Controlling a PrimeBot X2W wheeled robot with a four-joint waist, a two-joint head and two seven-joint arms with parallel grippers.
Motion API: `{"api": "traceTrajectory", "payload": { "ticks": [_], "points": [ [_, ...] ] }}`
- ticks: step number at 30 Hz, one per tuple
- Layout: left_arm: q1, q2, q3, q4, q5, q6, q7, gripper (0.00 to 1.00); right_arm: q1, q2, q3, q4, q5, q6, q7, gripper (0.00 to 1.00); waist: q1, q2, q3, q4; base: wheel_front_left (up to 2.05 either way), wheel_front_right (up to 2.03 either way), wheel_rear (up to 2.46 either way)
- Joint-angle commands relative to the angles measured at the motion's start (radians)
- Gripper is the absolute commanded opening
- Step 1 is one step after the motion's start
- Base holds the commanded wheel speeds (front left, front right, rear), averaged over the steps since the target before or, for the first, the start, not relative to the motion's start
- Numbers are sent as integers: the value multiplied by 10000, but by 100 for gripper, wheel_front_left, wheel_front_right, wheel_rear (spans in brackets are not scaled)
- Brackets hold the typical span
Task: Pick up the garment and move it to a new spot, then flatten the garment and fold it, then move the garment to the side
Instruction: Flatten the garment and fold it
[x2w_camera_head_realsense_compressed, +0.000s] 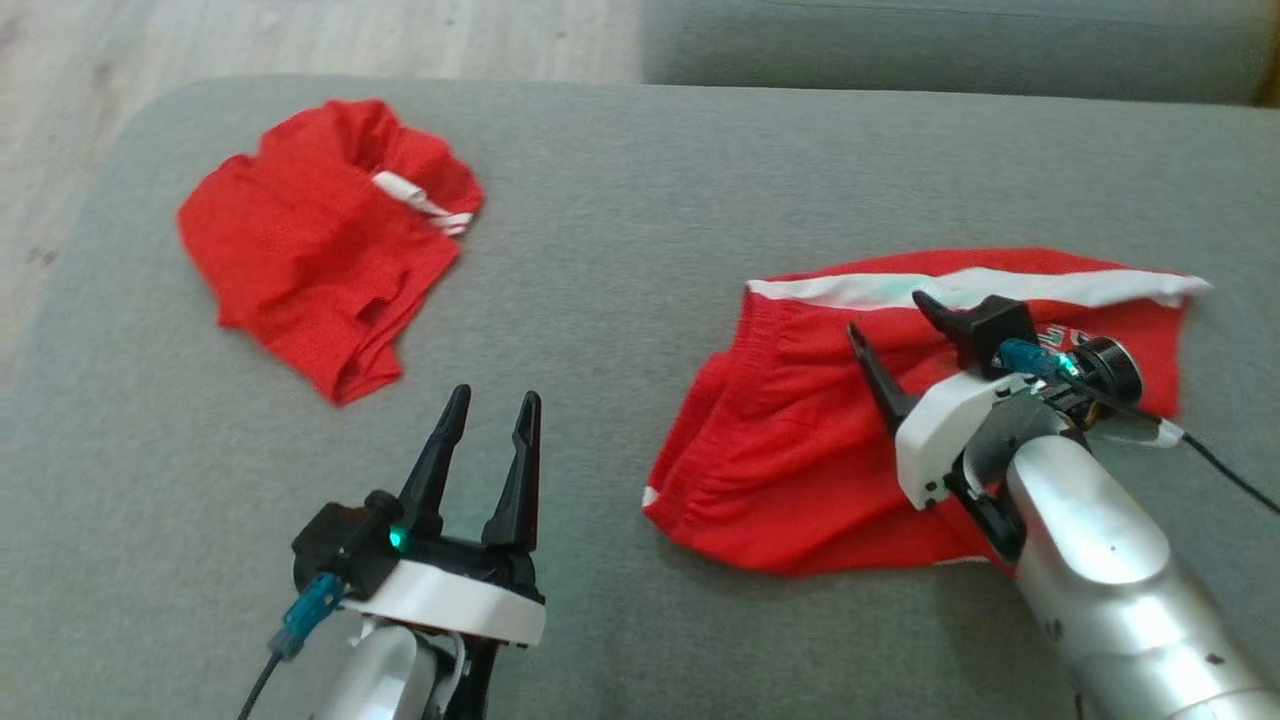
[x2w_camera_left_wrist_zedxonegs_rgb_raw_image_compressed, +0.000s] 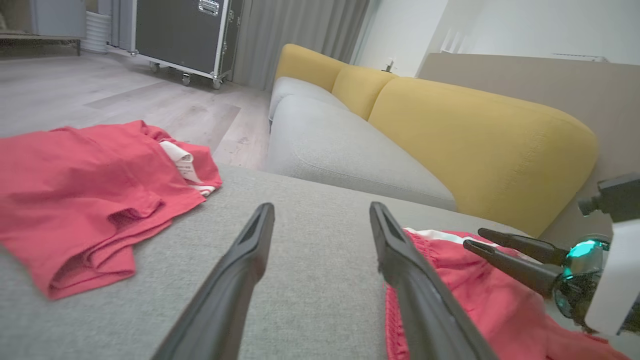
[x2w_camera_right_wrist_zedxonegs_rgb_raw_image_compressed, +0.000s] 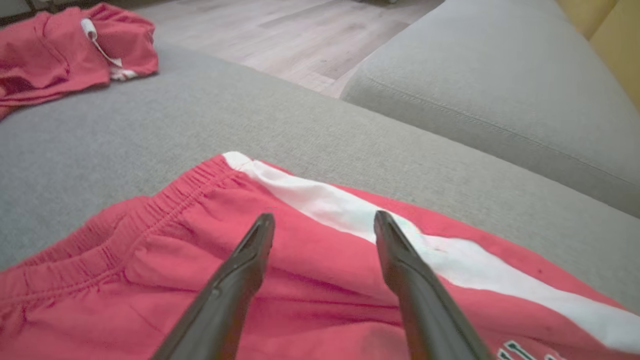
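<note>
Hovering spread-fingered and empty, the right gripper (x2w_camera_head_realsense_compressed: 884, 312) sits over the red shorts (x2w_camera_head_realsense_compressed: 790, 440) on the right of the gray cushion (x2w_camera_head_realsense_compressed: 620, 250); best pinch the waistband (x2w_camera_right_wrist_zedxonegs_rgb_raw_image_compressed: 150, 220) through both layers. Left gripper (x2w_camera_head_realsense_compressed: 496, 394), also released, hangs near.

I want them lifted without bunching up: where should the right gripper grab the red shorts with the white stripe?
On the shorts, probably the gathered elastic waistband: it is the thick, exposed edge lying flat on the cushion. Bring the open right gripper down from above at that edge, toward the robot's left.
</note>
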Motion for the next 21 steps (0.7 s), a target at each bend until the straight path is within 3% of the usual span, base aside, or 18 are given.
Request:
{"api": "traceTrajectory", "payload": {
  "ticks": [1,16,17,18,21],
  "points": [
    [-409,3,268,-247,-77,15,-95,100,-431,-125,260,-101,151,37,19,100,-2,0,26,217,0,0,0],
    [-576,3,-179,-345,-345,15,-95,100,-2045,-874,2227,2535,1214,37,800,100,-2,0,659,1249,0,0,0],
    [-603,3,-225,-345,-366,15,-95,100,-2113,-906,2317,2667,1298,37,866,37,-2,0,690,1293,0,0,0],
    [-626,3,-260,-340,-383,15,-95,100,-2174,-940,2418,2771,1377,37,895,0,-2,0,711,1329,0,0,0],
    [-670,3,-295,-326,-413,15,-95,100,-2389,-1048,2572,2986,1657,37,827,0,-2,0,748,1394,0,0,0]
  ]
}}
